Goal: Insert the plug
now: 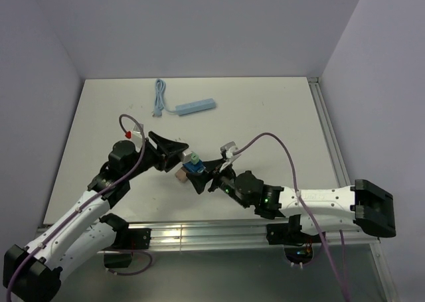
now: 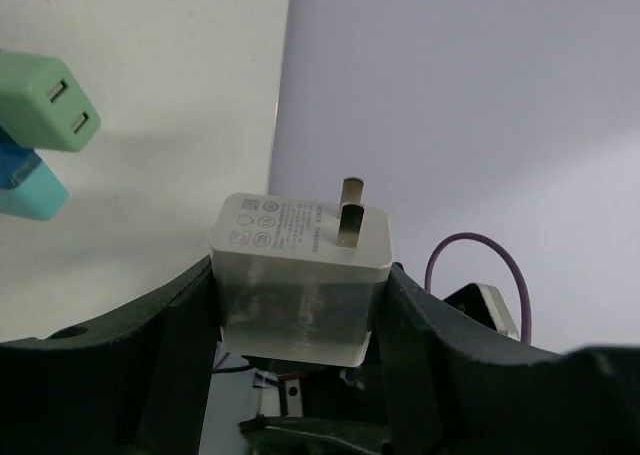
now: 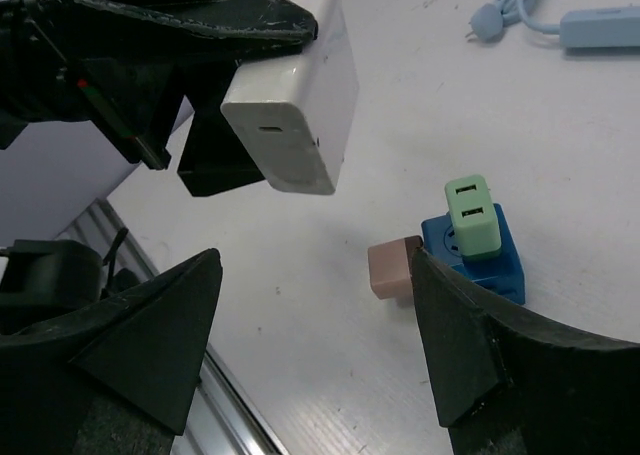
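Note:
My left gripper [image 2: 300, 320] is shut on a white two-prong charger plug [image 2: 300, 265], prongs pointing away from the wrist, held above the table. In the top view this gripper [image 1: 178, 151] is just left of a blue socket cube [image 1: 194, 166]. The cube [image 3: 480, 255] has a green adapter [image 3: 472, 215] plugged into its top and a pink block [image 3: 393, 268] at its side. My right gripper [image 3: 315, 325] is open and empty; its right finger [image 3: 460, 325] is next to the pink block and cube. The white plug [image 3: 295, 105] hangs up left of the cube.
A light blue power strip [image 1: 196, 107] with its coiled cable [image 1: 159, 96] lies at the back of the white table [image 1: 265, 109]. The table's metal front rail [image 1: 199, 232] runs near the arm bases. Purple cables loop over both arms.

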Motion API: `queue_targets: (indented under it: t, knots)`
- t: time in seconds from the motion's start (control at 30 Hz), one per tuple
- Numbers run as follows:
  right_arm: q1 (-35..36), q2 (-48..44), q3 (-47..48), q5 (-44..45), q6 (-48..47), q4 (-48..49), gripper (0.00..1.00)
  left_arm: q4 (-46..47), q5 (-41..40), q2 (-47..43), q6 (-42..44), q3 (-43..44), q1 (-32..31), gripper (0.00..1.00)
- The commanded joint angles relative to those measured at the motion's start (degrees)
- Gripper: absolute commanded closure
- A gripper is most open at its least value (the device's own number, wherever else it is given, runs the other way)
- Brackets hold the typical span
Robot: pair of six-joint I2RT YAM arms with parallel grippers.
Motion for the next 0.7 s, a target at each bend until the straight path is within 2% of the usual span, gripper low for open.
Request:
queue_targets:
  t: [0.0,0.43,0.63,0.67]
  knots:
    - [2.0,3.7,3.5,6.8,-5.5,9.3,0.17,5.2,-2.7,-0.9,-5.5,1.2,-2.8,1.0]
    - [4.1,10.4,7.8,13.6,-10.1,16.5,0.26,6.6,-4.0,0.9,-8.7,1.7,-8.8,1.0]
    - [4.2,14.7,8.1,17.5,-13.5,23.3,0.35,8.1,-4.0,1.7,-10.5,2.6,-11.1,1.0]
    - [4.2,15.3,8.4,18.1,-13.8,23.7,0.4,7.8,-4.1,1.7,-10.6,2.9,-11.5,1.0]
